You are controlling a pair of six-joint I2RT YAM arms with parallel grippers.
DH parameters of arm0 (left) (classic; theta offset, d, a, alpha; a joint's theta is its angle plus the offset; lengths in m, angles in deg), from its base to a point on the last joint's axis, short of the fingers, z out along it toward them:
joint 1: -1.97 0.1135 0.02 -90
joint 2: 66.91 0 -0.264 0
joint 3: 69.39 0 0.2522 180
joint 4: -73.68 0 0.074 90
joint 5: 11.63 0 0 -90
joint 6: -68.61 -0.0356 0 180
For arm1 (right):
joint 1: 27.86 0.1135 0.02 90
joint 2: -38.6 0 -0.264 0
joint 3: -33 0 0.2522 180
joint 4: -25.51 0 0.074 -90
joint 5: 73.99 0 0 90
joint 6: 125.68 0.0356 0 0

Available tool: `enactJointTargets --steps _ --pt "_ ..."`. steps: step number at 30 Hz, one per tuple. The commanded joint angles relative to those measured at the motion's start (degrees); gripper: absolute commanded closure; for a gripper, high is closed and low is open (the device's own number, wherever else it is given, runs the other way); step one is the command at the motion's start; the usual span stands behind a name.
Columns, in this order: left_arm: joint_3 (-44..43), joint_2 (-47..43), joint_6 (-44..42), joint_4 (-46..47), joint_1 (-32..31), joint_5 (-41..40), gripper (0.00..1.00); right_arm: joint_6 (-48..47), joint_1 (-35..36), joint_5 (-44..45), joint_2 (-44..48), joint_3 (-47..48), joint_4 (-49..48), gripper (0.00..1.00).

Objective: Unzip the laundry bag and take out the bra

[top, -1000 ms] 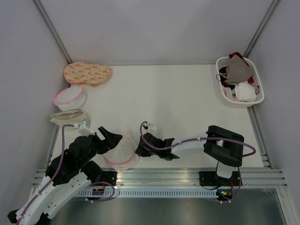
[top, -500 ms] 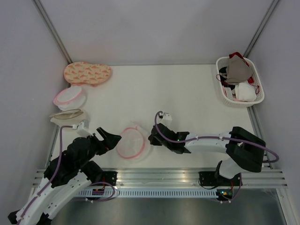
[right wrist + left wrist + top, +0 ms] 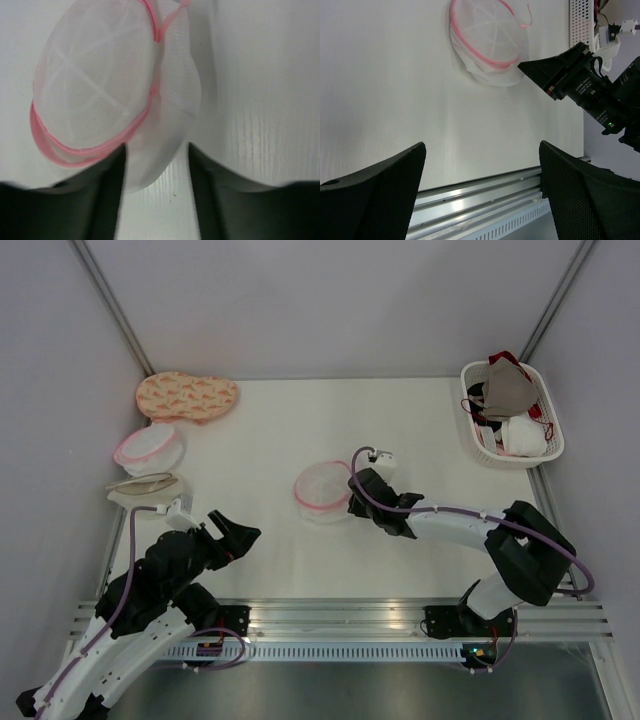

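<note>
White table (image 3: pixel 420 540) between grey walls, seen from above: three mesh bags, one basket, two arms. One bag (image 3: pixel 323 492) with a pink rim lies near the middle, flat and zipped, with the right gripper (image 3: pixel 352 498) at its right edge. At the left edge sit a fuller bag (image 3: pixel 150 448) and a beige bag (image 3: pixel 145 488), with one orange patterned cloth (image 3: pixel 187 396) behind them. One bra (image 3: pixel 508 390) lies on top of the red, black and white garments in the basket (image 3: pixel 548 445) at the far right, well apart from the bag. Near the front, the left gripper (image 3: pixel 235 523) hangs with its jaws spread.

Left wrist: its own gripper (image 3: pixel 482 145) is wide apart over bare table; the bag (image 3: pixel 485 45) lies beyond, the right gripper (image 3: pixel 525 65) touching its rim.

Right wrist: its gripper (image 3: pixel 155 150) is letting go of the bag (image 3: pixel 100 90), a fold of mesh in the gap between both fingers (image 3: pixel 112 190)
</note>
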Motion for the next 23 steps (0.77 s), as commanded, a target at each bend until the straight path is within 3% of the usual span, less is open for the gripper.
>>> enactJointTargets --steps 1,2,3,4,13,23 --pt "-0.1 -0.8 0.2 3.1 -0.2 1.2 0.02 -6.5 0.2 -2.2 3.2 3.7 3.6 0.41" --pt "-0.1 -1.1 0.0 3.3 -0.2 1.3 0.02 -7.1 0.3 -2.3 4.8 3.9 5.1 0.28" --pt "-0.4 -1.2 -0.3 3.5 -0.2 1.5 0.0 -8.9 0.3 -2.2 6.4 4.0 6.7 0.07" --pt "-0.5 -1.5 -0.6 4.0 -0.2 1.9 0.0 -9.9 0.4 -2.5 10.1 4.4 9.7 0.02" --pt "-1.4 -0.8 -3.7 6.7 -0.2 1.7 0.0 -18.7 0.5 -6.3 36.4 7.7 23.5 0.02" --pt "-1.7 3.1 -5.2 9.6 -0.2 2.8 0.0 -18.7 0.5 -8.2 46.0 10.1 28.1 0.02"
